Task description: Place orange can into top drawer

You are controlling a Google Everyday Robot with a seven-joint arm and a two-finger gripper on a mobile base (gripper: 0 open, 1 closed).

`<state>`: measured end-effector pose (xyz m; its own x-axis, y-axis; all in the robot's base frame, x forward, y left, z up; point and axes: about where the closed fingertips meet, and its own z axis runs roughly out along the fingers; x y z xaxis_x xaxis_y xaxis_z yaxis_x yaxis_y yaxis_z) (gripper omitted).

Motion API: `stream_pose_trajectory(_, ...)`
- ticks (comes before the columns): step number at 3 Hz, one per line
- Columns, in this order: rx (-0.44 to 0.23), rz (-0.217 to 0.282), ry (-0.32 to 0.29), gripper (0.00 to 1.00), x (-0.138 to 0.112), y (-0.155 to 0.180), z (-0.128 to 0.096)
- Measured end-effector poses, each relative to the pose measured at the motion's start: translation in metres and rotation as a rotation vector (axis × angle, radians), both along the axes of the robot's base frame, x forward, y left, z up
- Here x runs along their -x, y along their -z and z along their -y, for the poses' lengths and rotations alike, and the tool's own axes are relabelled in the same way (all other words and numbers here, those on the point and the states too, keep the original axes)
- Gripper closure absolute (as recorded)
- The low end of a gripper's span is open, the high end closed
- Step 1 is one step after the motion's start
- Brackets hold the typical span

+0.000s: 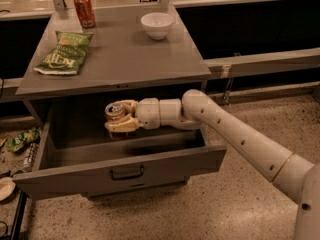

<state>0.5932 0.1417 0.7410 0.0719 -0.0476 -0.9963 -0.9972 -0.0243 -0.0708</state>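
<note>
Cabinet (125, 59) is the big thing here, a grey metal unit with a flat top that fills most of the left and middle of the shot. Next biggest is the white arm (240, 139), which comes in from the lower right corner and reaches leftward under the front edge of the cabinet top.

Below that, the top drawer (65, 176) is pulled well out, so you can look straight down into it. Its flat front panel has a dark pull handle (126, 172) in the centre.

On the cabinet top, a green chip bag (64, 53) lies flat on the left side. A white bowl (157, 25) sits toward the back right, and a red can (84, 10) stands upright at the back left, well apart from the bowl.

The gripper (111, 117) sits over the open drawer, toward its back and a bit left of centre. Its jaws are pinching the orange can (115, 110) from either side. The can is roughly upright with its silver top facing up, inside the drawer's outline. Whether its bottom touches the drawer floor, I can't tell.
</note>
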Motion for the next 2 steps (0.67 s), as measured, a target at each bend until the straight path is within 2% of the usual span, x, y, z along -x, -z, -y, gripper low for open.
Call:
stream_pose_trajectory(1, 0.06, 0.011, -0.027, 0.82, -0.002, 0.032, -0.022)
stream_pose_trajectory(2, 0.068, 0.028, -0.039, 0.59, -0.007, 0.05, -0.032)
